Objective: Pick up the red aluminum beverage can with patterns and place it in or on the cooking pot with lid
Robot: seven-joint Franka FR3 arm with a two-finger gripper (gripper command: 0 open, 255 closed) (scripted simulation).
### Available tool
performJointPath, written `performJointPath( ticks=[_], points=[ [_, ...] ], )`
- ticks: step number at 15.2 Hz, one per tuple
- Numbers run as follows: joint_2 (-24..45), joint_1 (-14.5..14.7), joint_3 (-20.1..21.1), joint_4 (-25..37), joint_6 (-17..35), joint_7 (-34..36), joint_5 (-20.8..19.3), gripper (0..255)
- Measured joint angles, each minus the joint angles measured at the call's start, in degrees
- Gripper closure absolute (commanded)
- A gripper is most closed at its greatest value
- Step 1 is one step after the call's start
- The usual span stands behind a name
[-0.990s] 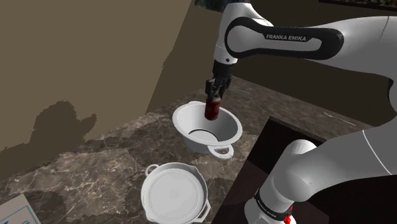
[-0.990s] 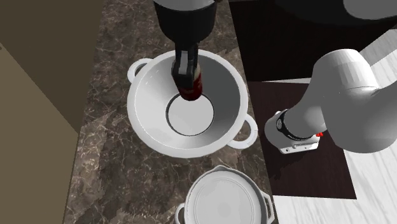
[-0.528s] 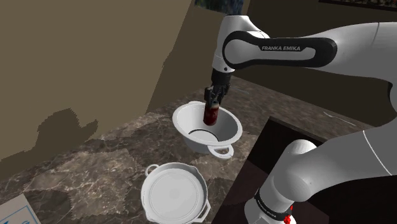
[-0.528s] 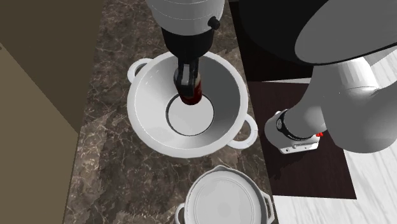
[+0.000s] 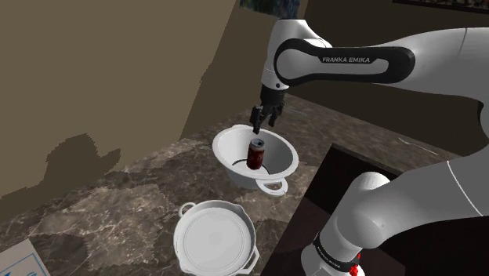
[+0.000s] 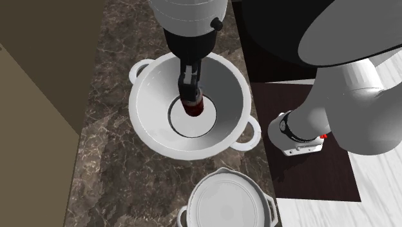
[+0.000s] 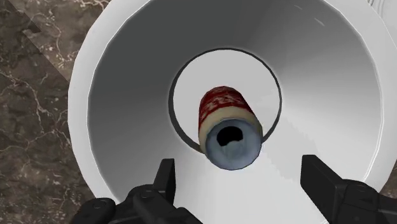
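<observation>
- Bench (image 5: 117, 204): dark veined stone. Both white vessels stand close to its edge beside my stand.
- Open pot (image 5: 276, 163): white, with two side handles and no lid on it. In my judgement this is the receiving vessel.
- Lidded white vessel (image 5: 213, 239): it sits further along the same bench edge, apart from the open pot, closed on top and with side handles. I cannot tell whether it is the pot's lid or a second pot. If it is the vessel meant, the placing is not accomplished.
- Can (image 5: 255, 154): red and patterned, with its silver top up. It stands on the open pot's flat bottom, near the middle and at most slightly leaning. The wrist view confirms it (image 7: 228, 127) is inside the ring of the pot floor.
- Gripper (image 5: 262, 121): directly above the can, fingers spread wide and touching nothing. The can is unsupported by me.
- Status: pick and placement look complete. What is left is to lift clear without brushing the can or the pot's rim.
</observation>
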Motion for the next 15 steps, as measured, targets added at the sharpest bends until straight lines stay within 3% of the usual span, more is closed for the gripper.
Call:
performJointPath(
  ticks=[4, 9, 15],
  points=[
    [0.0, 0.0, 0.0, 0.0, 0.0, 0.0, 0.0, 0],
    [0.4, 0.1, 0.3, 7.0, -6.5, -0.1, 0.3, 0],
    [0.2, 0.1, 0.4, 7.5, -7.2, -0.1, 0.3, 0]
  ],
)
